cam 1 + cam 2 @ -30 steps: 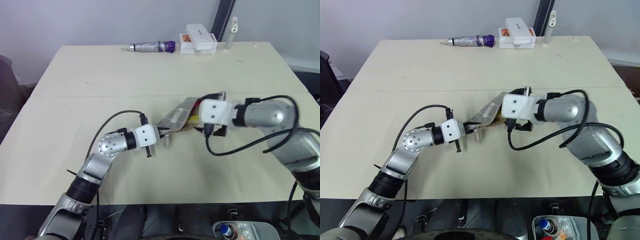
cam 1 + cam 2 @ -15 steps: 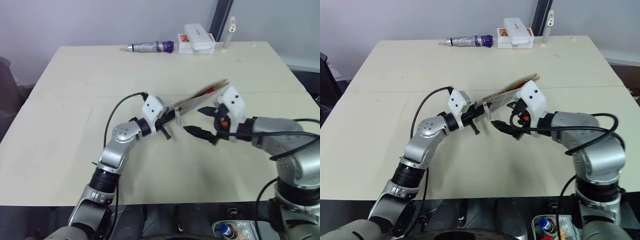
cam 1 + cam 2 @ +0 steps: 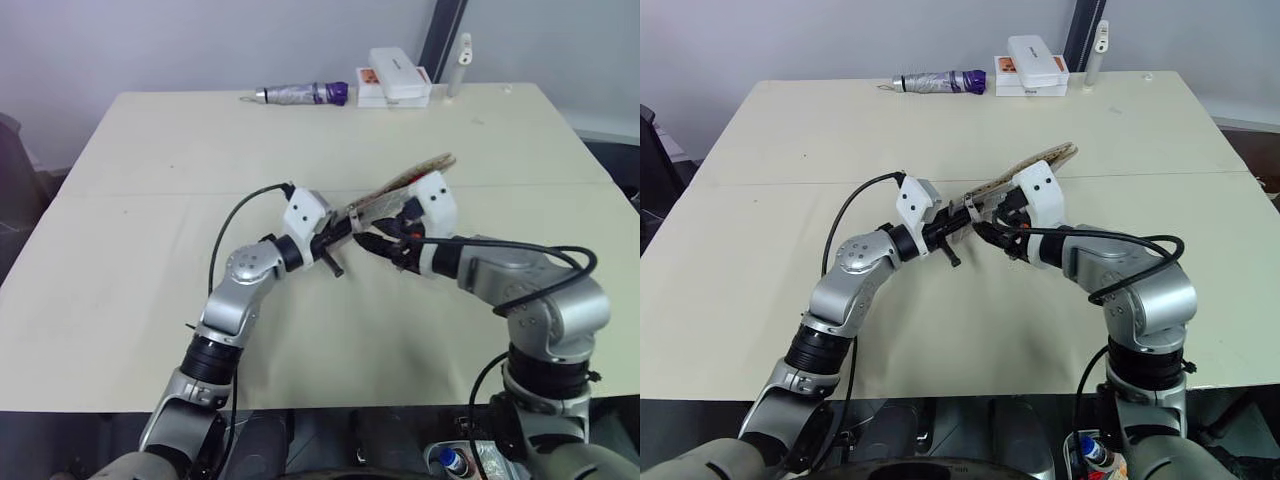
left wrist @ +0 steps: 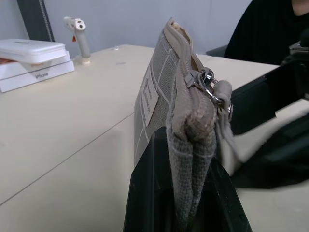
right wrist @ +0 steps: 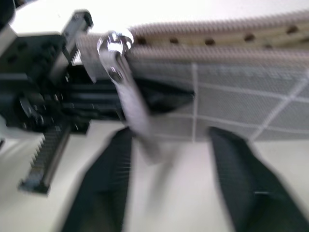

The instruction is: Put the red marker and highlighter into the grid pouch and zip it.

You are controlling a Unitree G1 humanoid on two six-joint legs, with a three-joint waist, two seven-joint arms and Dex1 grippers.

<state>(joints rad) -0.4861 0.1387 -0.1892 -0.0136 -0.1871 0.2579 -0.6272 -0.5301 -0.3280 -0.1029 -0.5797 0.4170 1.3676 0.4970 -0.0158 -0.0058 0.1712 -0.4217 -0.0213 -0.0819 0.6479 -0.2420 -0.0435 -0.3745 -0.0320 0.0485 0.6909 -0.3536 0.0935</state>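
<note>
My left gripper (image 3: 338, 238) is shut on one short end of the grid pouch (image 3: 402, 183), holding it on edge above the table with the zipper side up. The far end of the grey pouch (image 4: 159, 87) slants up and away. Its metal zipper pull (image 4: 206, 79) with a grey strap sits right at the gripped end. My right gripper (image 3: 374, 241) faces the left one, its fingers (image 5: 99, 183) apart on either side of the hanging strap (image 5: 137, 123), not clamped on it. Some red of the marker shows in the pouch's opening; the highlighter is hidden.
At the table's far edge lie a silver tube with a purple cap (image 3: 300, 94), stacked white boxes (image 3: 398, 76) and an upright white stick (image 3: 462, 62). A person in dark clothing (image 4: 270, 29) is beyond the table. Bare tabletop (image 3: 150, 250) surrounds both arms.
The left gripper has lifted and rolled its pouch end on edge. The right gripper let go of the pouch's middle, swung round, and moved left to the zipper pull, its fingers coming closer together.
</note>
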